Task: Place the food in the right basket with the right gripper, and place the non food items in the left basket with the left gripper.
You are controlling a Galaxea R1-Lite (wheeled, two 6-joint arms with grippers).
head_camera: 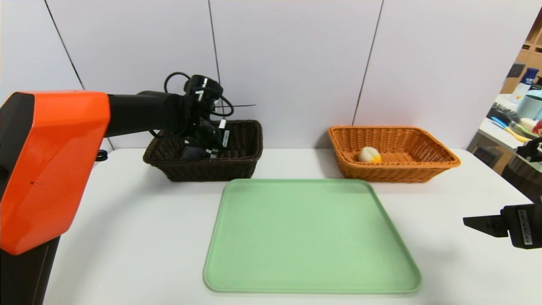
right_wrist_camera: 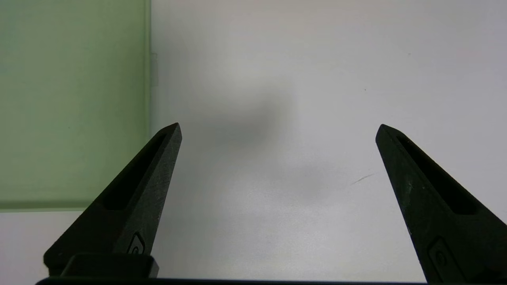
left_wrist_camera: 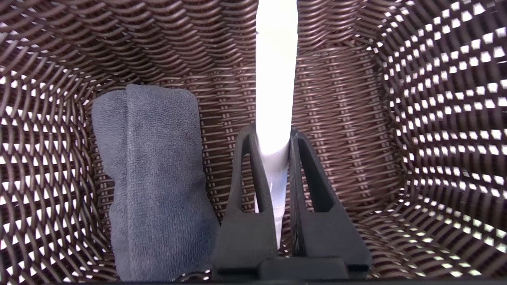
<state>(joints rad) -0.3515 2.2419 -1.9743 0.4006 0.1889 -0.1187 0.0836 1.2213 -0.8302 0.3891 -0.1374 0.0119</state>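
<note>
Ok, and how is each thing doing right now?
Left gripper: closed on the white pen.
White pen: held, over the dark basket.
Gray cloth: folded, in the dark basket.
Right gripper: open, over the table.
Green tray: empty.

The table (head_camera: 127, 237) is viewed from above and in front by the head camera, facing forward and down. The dark basket (head_camera: 207, 171), shared with the head view, is seen close from inside by the left wrist camera. The green tray (head_camera: 311, 237) is shared by the head and right wrist views.
</note>
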